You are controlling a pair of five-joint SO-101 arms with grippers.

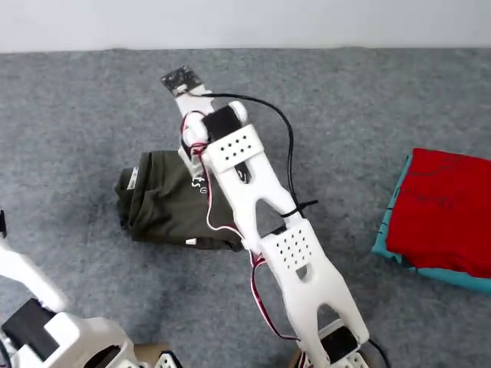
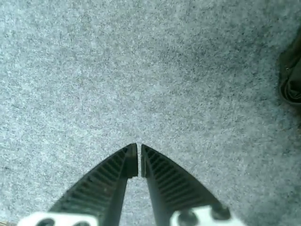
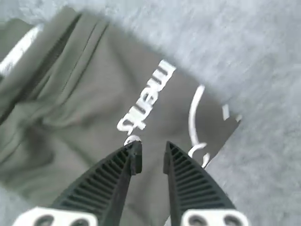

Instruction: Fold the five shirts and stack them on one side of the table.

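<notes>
**Stack.** The red shirt (image 1: 449, 211) lies flat on the teal shirt (image 1: 393, 222) at the far right edge of the tabletop (image 1: 368, 115). The teal edge shows along the near and left sides. I count these two as folded and placed. Whether more lies under the red one I cannot tell.

**Shirt in hand.** The olive shirt (image 1: 165, 203) sits left of centre, well apart from the stack. It is gathered into a compact, roughly rectangular bundle with its white print facing up. The edges look rumpled and uneven, so I judge the fold rough but essentially made. It is not yet on the stack.

**Right fingers** (image 3: 168, 157). They are slightly apart, with a narrow gap and nothing between them. They hang just above the olive shirt (image 3: 84, 108), close to the white print. The right arm (image 1: 261, 199) stretches from the near edge out across the bundle.

**Left fingers** (image 2: 143, 157). They are together, with only a thin slit between them, over bare grey tabletop. One dark edge of the olive shirt (image 2: 291, 75) lies off to the side. The left arm (image 1: 54, 330) sits at the near left corner.

**Progress estimate.** I can count three shirts of five. Two are stacked and the third is folded and waiting to be carried across. I judge the task to be about half done. What remains is to grip the olive bundle, carry it to the stack, and then handle the rest.
</notes>
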